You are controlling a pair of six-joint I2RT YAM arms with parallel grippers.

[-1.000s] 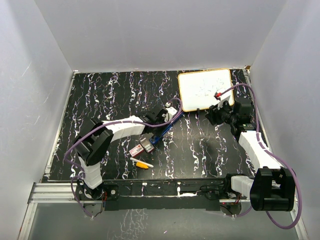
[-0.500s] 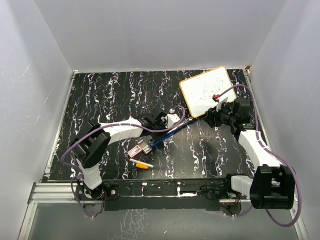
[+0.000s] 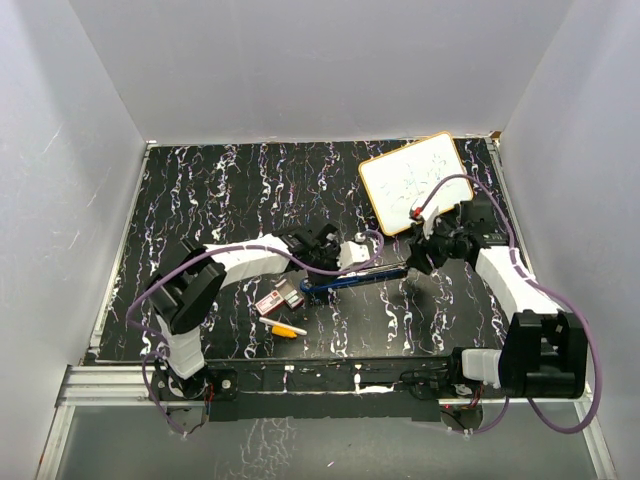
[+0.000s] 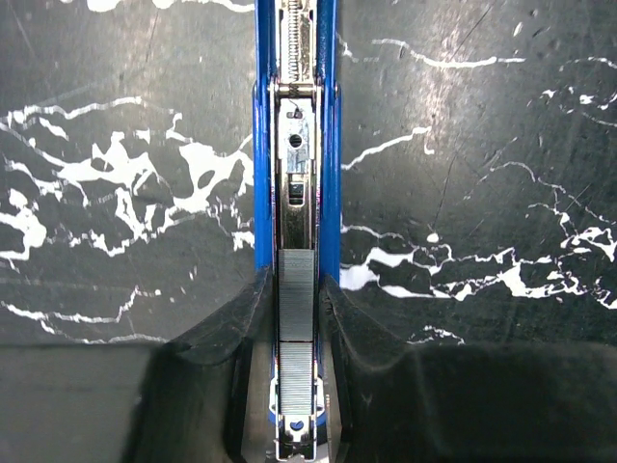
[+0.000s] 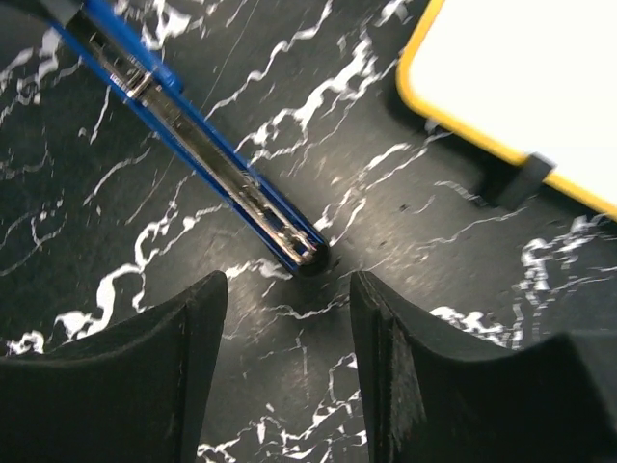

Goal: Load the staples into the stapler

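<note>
- Left pincer (image 4: 295, 318) clenches the blue stapler (image 4: 262, 145), opened out flat.
- Its channel holds the staples (image 4: 296, 289), between that pincer's fingers.
- Right pincer (image 5: 286, 309), released, hovers wide just beside the stapler's tip.

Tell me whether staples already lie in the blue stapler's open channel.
Yes, a silvery-grey ribbed staple strip lies in the open channel of the long blue metal stapler, between its two side walls.

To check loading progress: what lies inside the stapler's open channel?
Grey staples lie in the stapler channel, a spring beyond. The left gripper covers its near sides.
</note>
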